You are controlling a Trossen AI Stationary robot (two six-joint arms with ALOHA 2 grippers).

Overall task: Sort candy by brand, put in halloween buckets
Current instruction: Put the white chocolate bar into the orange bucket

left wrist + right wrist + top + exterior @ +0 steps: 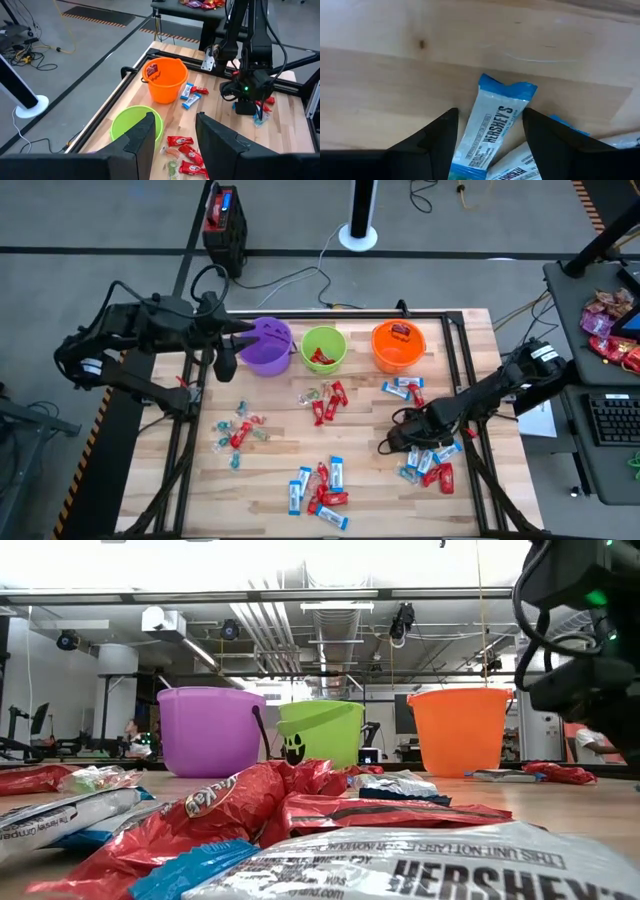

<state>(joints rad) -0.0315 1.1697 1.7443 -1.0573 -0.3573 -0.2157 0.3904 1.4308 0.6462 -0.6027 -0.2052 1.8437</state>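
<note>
One Hershey's bar point(490, 131) between open right gripper point(490, 135) fingers.

Right gripper point(408, 442) low over candy point(428, 463) below the orange bucket point(397, 346); left gripper point(229, 364) (raised) beside purple bucket point(266, 346).

Purple bucket point(266, 345), lime green bucket point(323, 348), orange bucket point(398, 345) upright in row at table's far edge; red wrappers inside green and orange. Candy point(322, 487) scattered in clusters across wood: red wrappers, blue-and-white Hershey's bars point(490, 129), small teal twists point(236, 461).
</note>
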